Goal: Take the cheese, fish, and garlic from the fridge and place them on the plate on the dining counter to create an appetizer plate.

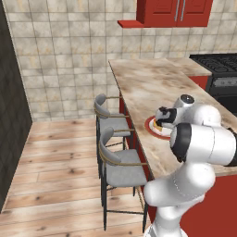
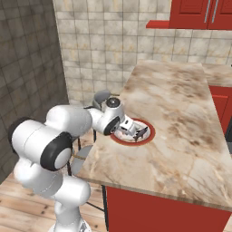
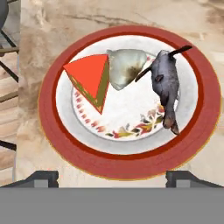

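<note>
The plate [image 3: 57, 144], red-rimmed with a white centre, lies near the edge of the dining counter [image 1: 157, 83] on the stools' side. On it rest the orange cheese [image 3: 89, 78] wedge, the pale garlic [image 3: 124, 68] beside it, and the grey fish [image 3: 166, 85] on the right. My gripper [image 3: 113, 178] hangs just above the plate with its jaws open and nothing between them. The gripper [image 2: 134, 129] also appears over the plate [image 2: 149, 136] in the right base view, and my hand [image 1: 163, 116] hides part of the plate [image 1: 149, 125] in the left base view. The fridge is out of view.
Two grey stools [image 1: 113, 121] [image 1: 121, 162] stand along the counter's left side over a wooden floor. A black stove [image 1: 217, 65] sits at the back right, red wall cabinets [image 1: 176, 11] above. A dark wall [image 1: 9, 115] borders the left.
</note>
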Robot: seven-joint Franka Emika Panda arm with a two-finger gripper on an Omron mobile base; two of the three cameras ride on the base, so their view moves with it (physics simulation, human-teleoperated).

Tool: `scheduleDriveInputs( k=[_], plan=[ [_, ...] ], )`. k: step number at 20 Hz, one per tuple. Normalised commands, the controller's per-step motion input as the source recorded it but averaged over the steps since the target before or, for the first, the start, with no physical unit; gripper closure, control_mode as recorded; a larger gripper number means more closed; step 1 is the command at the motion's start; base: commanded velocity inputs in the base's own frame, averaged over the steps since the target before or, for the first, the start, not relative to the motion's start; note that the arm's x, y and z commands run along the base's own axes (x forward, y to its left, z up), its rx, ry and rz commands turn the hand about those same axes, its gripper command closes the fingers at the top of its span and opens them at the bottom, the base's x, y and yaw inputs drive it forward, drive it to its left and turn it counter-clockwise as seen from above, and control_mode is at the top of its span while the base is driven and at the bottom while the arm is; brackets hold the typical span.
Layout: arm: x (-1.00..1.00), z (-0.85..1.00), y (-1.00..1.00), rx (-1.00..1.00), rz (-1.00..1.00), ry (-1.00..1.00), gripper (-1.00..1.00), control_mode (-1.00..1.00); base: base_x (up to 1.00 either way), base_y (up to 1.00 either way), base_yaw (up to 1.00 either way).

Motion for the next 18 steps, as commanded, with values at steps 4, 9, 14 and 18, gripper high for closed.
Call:
scheduleDriveInputs(
  k=[4, 9, 14, 18],
  plan=[
    [-0.70, 1.00, 0.07, 0.00, 0.00, -0.01, -1.00, -1.00, 0.00, 0.00, 0.00],
    [-0.64, 1.00, 0.22, 0.00, 0.03, 0.00, -1.00, -1.00, 0.00, 0.00, 0.00],
    [-0.76, 1.00, 0.27, -0.02, 0.04, 0.00, -1.00, -1.00, 0.00, 0.00, 0.00],
    [-0.89, 0.95, 0.54, -0.05, 0.04, 0.01, -1.00, -1.00, 0.00, 0.00, 0.00]
  ],
)
